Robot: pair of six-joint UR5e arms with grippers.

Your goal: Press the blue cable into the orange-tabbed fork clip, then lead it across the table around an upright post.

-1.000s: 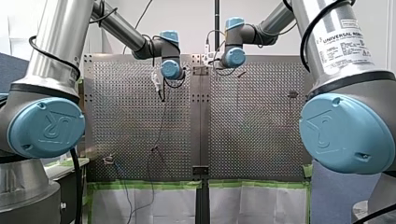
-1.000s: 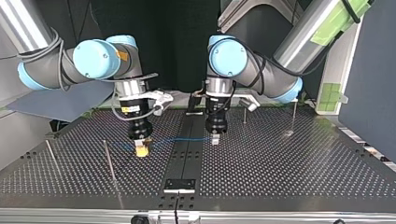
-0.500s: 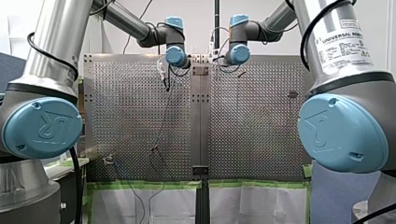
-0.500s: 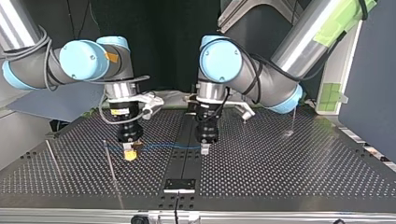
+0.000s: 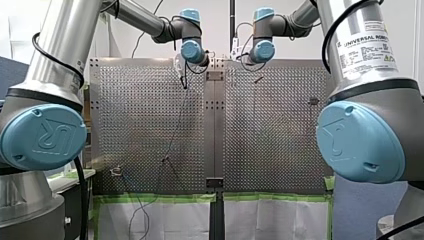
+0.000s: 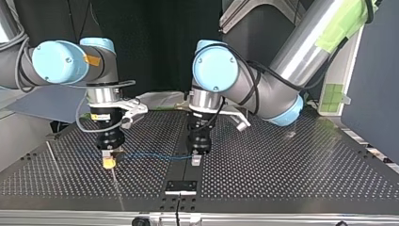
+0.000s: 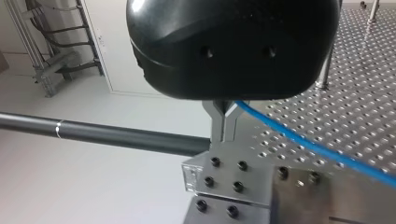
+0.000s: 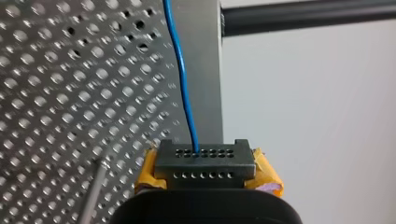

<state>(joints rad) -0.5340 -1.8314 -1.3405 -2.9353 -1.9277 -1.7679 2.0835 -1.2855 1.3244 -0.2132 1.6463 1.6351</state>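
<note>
The blue cable (image 6: 150, 156) runs taut between my two grippers, low over the perforated table (image 6: 282, 174). My right gripper (image 6: 109, 162), with yellow pads, is shut on it at the top view's left. A thin upright post (image 6: 114, 178) stands right by that gripper. My left gripper (image 6: 195, 161) is shut on the cable over the middle rail. In the left wrist view the metal fingers (image 7: 223, 126) pinch the cable (image 7: 317, 149). In the right wrist view the cable (image 8: 182, 74) enters the gripper (image 8: 204, 161). A small clip (image 5: 116, 171) sits at the front view's lower left.
Another thin post (image 6: 51, 157) leans at the top view's far left, and one more (image 6: 296, 113) stands at the back right. A bolted bracket (image 6: 181, 186) sits on the black middle rail. Both wrist views show the table's edge close by, with floor beyond.
Both arms have carried the taut cable toward the top view's near edge and to its left. My right gripper has reached the thin post.
</note>
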